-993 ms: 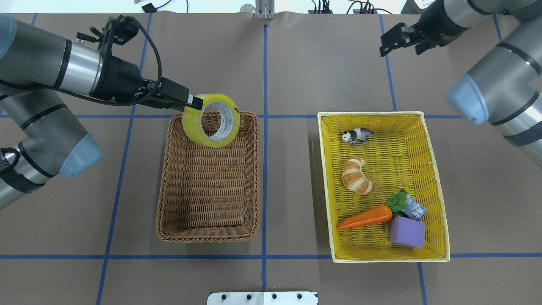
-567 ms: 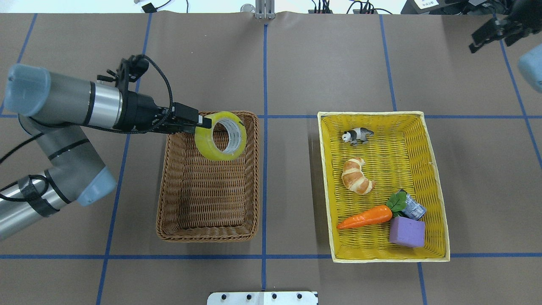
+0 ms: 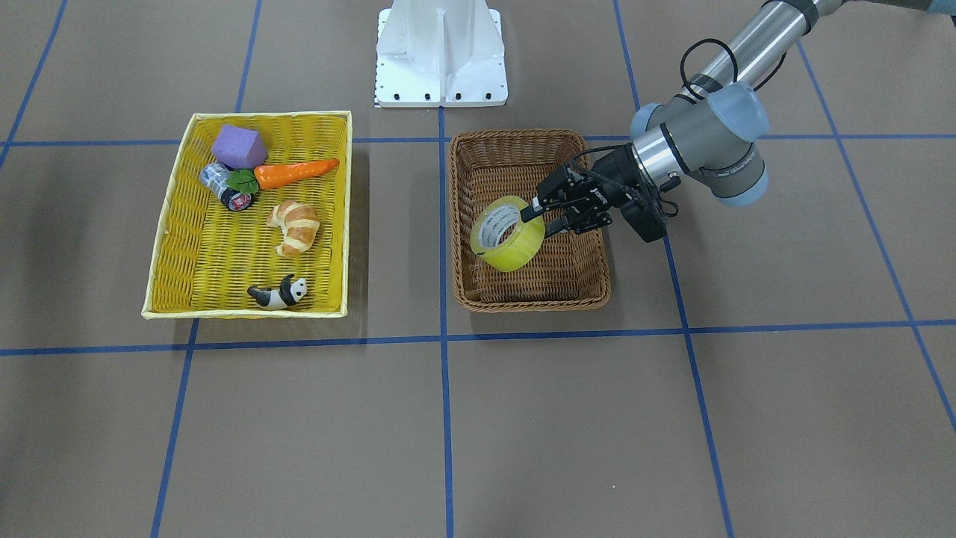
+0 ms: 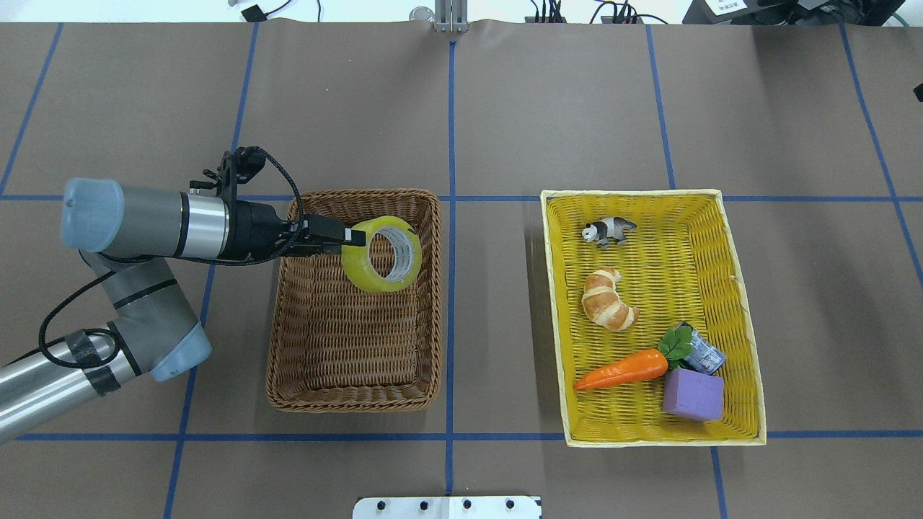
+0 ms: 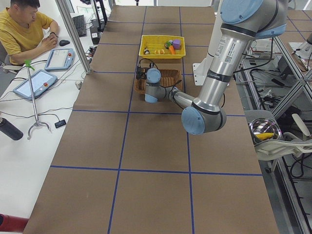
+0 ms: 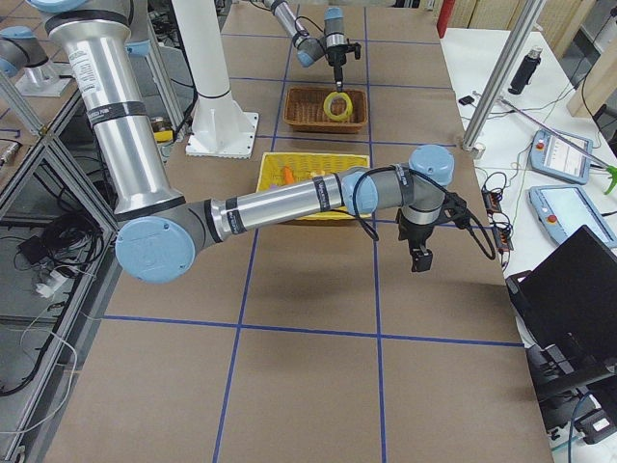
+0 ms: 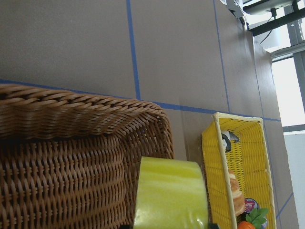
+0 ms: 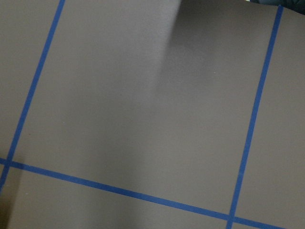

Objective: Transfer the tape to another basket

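Observation:
The yellow-green tape (image 4: pixel 360 271) stands on edge inside the far end of the brown wicker basket (image 4: pixel 346 401). My left gripper (image 4: pixel 351 236) reaches in over the basket's left wall and is shut on the tape's rim. I cannot tell whether the tape touches the basket floor. The front view shows the tape (image 3: pixel 517 251), the left gripper (image 3: pixel 535 214) and the basket (image 3: pixel 523 303) in the same grip. The left wrist view shows the tape (image 7: pixel 171 193) above the basket's weave (image 7: pixel 71 109). My right gripper (image 6: pixel 419 258) shows only in the exterior right view, over bare table; I cannot tell whether it is open or shut.
The yellow basket (image 4: pixel 634 193) on the right holds a panda figure (image 4: pixel 609 231), a croissant (image 4: pixel 609 299), a carrot (image 4: pixel 620 369), a purple block (image 4: pixel 692 395) and a small can (image 4: pixel 703 355). The robot's white base (image 3: pixel 441 52) stands on the near side of the baskets.
My left arm has brought the tape down and toward the robot, from above the basket's far rim into the basket. My right arm has swung out of the overhead view to the right.

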### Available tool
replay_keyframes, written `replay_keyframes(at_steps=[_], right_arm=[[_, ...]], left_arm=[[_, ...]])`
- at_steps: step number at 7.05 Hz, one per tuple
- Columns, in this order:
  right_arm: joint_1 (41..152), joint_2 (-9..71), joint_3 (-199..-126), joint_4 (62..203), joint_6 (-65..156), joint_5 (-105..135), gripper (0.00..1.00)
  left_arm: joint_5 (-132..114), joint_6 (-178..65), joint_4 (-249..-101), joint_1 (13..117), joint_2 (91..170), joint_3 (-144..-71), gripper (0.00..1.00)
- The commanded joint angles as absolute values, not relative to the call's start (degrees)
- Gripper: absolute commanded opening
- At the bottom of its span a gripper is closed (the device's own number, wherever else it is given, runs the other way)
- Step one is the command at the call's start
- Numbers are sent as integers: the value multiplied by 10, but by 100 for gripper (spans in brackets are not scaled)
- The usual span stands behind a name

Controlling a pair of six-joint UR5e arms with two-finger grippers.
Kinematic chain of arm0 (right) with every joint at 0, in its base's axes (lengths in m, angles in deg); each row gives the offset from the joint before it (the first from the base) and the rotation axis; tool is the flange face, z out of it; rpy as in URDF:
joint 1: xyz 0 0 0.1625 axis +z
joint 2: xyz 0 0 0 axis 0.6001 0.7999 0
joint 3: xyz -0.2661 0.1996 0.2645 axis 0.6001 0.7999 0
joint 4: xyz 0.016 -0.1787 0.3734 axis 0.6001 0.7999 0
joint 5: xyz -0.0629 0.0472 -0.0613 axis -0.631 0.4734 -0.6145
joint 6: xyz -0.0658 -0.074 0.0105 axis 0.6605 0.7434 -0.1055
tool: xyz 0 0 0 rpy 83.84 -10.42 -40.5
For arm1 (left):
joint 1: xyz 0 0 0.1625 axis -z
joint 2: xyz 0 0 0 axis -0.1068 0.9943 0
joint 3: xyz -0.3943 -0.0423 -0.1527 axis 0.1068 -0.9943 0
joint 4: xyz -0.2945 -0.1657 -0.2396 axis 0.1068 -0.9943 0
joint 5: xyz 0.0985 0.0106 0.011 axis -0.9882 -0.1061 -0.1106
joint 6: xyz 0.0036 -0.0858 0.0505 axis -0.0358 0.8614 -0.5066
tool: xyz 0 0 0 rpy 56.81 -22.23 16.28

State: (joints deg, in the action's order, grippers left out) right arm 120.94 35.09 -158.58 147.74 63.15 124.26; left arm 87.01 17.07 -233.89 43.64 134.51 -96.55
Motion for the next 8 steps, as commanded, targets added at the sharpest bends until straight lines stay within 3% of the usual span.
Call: replay_keyframes(at_steps=[1,4,6,8], right_arm=[[1213,356,-1585,1476,636,1242,100],[1213,356,-1585,1477,636,1241,100],[1215,377,-1585,1471,636,1241,100],[1221,388,-1585,1469,638,1241,100]], left_arm=[[862,145,-2358,431,1339,-953,98],[862,81,-2358,467,1318,-974,99],[889,52,-2344,545,1311,-976,99],[946,-89,-2233,651,1308,-987,99]])
